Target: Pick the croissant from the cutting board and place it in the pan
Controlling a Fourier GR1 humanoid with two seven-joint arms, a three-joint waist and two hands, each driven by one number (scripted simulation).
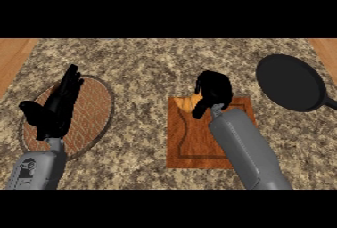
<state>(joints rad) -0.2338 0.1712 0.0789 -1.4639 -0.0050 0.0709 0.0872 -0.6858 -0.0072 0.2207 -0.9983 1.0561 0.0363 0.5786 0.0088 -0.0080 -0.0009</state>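
Left robot hand (pixel 58 104) resting open, fingers straight, over a round woven mat (pixel 95 111). Right robot hand (pixel 212 91) curled over the croissant (pixel 189 103) at the cutting board's (pixel 197 147) far edge. Risk: shallow hold, pastry slipping out before reaching the pan (pixel 289 82), well right on the surface (pixel 151 62).

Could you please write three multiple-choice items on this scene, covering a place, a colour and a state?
1. Where is the pan?
A. right of the board
B. left of the board
C. on the board

2. What colour is the pan?
A. red
B. black
C. white

3. What is the right hand doing?
A. resting open at the edge
B. holding the pan
C. curled over the croissant on the board

Answers: 1 A, it lies at the counter's right end. 2 B, it is dark all over. 3 C, fingers bend round the pastry.
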